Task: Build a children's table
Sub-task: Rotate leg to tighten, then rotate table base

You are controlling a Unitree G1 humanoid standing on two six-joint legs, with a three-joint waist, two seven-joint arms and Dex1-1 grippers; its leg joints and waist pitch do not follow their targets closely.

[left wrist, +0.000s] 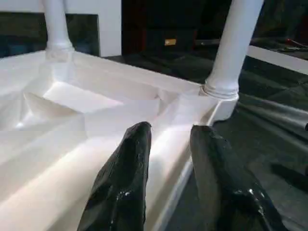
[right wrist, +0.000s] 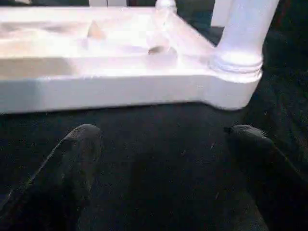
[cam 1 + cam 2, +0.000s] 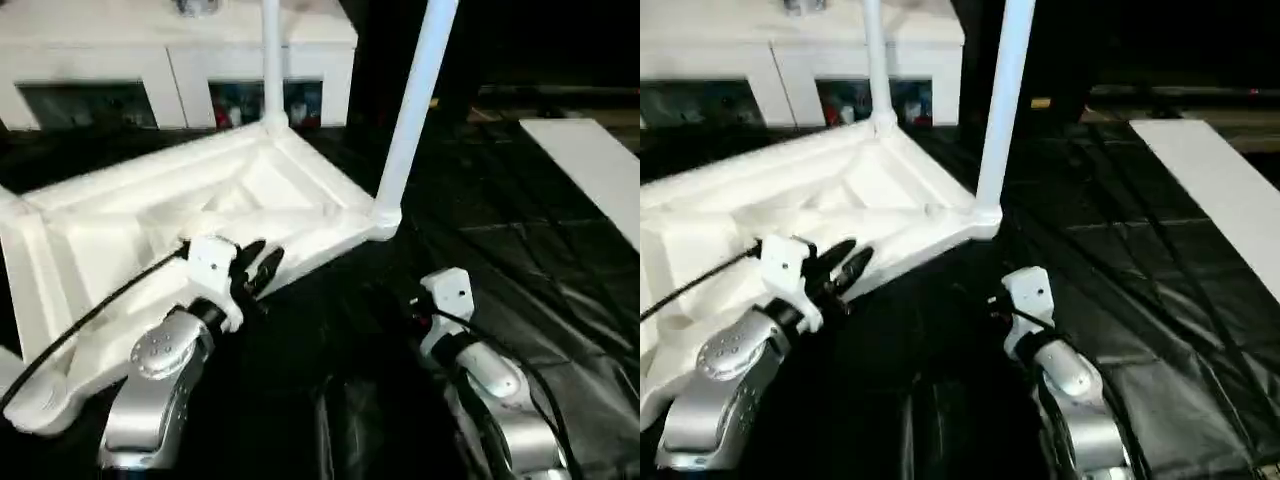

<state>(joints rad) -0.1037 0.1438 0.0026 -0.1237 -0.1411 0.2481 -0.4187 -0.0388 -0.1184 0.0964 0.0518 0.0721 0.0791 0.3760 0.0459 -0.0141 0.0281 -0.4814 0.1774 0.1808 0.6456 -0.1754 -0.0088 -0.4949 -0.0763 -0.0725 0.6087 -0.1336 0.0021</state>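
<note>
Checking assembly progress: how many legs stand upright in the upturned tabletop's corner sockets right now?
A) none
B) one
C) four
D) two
C: four white legs rise from sockets at the corners of the tabletop; the corner socket nearest the robot's left arm has a leg in it too, mostly out of view.

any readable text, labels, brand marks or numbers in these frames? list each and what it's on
None can be read.
The tabletop, the four standing legs and the left gripper carry no visible lettering.
A small yellow tag in the dark background is too blurred to read.
Coloured items behind the cabinet's glass doors may bear print, but it is too small to tell.
</note>
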